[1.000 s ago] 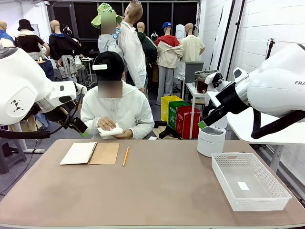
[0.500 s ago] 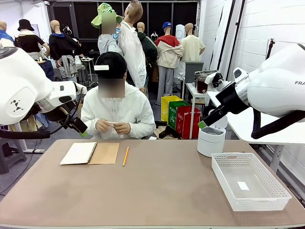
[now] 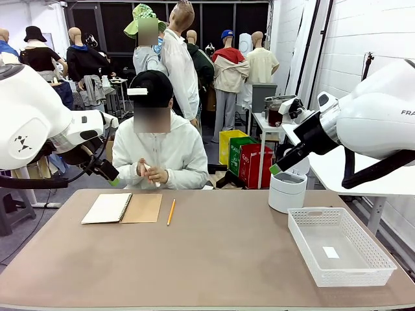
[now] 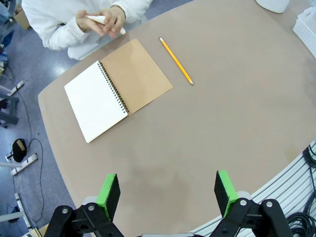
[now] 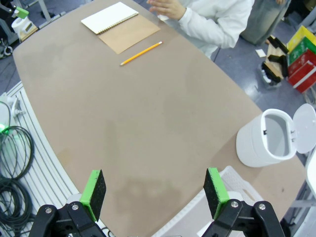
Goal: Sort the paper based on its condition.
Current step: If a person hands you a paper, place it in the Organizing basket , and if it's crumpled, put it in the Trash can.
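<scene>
Two grippers: left gripper (image 4: pixel 168 192) and right gripper (image 5: pixel 155 190) both have their jaws spread wide, nothing between the green pads (image 4: pixel 109 195), each hanging over bare table
Paper: the paper (image 4: pixel 95 19) is in the person's hands (image 4: pixel 109 19) at the far edge of the table, just past the notebook; it's squeezed into a narrow white shape poking out between the palms (rolled or crumpled, honestly can't tell)
Person's hands: pressed together around the paper, white sleeves, fingers curled
Table: table (image 3: pixel 220 259) is matte brown with rounded corners, smooth, a few faint lighter smudges
Notebook: notebook (image 4: pixel 118 96) lies open and flat, a blank white page on one side, plain brown card cover on the other, dark wire spiral down the middle
Pencil: pencil (image 4: pixel 176 67) is thin and yellow, lying just beside the brown cover but not touching it
Basket: basket (image 3: pixel 353 275) is white plastic with lattice walls, rectangular, on the robot's right; a small white scrap (image 3: pixel 331 252) lies flat on its floor
Bin: bin (image 5: pixel 252 148) is round, white and smooth, flip lid (image 5: pixel 305 128) standing open, grey inside
Writing: "FRA" on the right arm (image 3: pixel 407 112), rest cut off by the frame edge; the coloured boxes (image 3: pixel 249 162) behind the table have print too small to read
Hard to see: most of the paper is hidden by the hands, so no telling its condition
</scene>
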Controlling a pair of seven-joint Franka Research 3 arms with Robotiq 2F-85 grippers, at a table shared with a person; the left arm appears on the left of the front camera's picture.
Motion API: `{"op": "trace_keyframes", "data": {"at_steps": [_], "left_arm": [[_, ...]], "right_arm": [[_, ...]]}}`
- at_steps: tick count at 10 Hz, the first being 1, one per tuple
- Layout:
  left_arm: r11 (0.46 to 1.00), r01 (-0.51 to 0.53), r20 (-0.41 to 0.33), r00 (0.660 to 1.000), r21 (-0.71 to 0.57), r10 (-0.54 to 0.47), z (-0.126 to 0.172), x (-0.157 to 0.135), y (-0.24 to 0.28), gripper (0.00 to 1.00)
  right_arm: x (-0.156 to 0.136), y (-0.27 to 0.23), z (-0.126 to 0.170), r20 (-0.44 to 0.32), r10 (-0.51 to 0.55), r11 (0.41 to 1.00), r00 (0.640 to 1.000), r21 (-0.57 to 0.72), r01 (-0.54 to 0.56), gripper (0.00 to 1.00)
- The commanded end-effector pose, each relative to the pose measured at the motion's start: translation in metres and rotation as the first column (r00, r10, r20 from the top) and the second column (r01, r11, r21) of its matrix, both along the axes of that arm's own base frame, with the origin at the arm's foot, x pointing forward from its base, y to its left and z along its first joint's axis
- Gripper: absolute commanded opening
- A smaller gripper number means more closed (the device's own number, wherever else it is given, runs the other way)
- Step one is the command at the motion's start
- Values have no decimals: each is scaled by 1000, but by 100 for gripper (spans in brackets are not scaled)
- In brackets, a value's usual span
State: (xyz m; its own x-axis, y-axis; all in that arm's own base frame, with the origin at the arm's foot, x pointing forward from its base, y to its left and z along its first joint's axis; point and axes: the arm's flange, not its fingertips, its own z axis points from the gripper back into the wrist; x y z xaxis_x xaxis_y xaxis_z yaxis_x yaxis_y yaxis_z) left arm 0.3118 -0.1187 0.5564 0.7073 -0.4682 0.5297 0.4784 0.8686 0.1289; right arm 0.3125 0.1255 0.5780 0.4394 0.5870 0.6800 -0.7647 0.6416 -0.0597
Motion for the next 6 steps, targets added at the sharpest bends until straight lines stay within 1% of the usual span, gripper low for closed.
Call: {"op": "trace_keyframes", "data": {"at_steps": [1, 6], "left_arm": [[1000, -2, 5, 1000, -5, 2, 1, 0, 1, 100], [1000, -2, 5, 1000, -5, 2, 1, 0, 1, 100]], "right_arm": [[0, 0, 0, -2, 0, 1000, 1000, 5, 0, 100], [0, 0, 0, -2, 0, 1000, 1000, 5, 0, 100]]}}
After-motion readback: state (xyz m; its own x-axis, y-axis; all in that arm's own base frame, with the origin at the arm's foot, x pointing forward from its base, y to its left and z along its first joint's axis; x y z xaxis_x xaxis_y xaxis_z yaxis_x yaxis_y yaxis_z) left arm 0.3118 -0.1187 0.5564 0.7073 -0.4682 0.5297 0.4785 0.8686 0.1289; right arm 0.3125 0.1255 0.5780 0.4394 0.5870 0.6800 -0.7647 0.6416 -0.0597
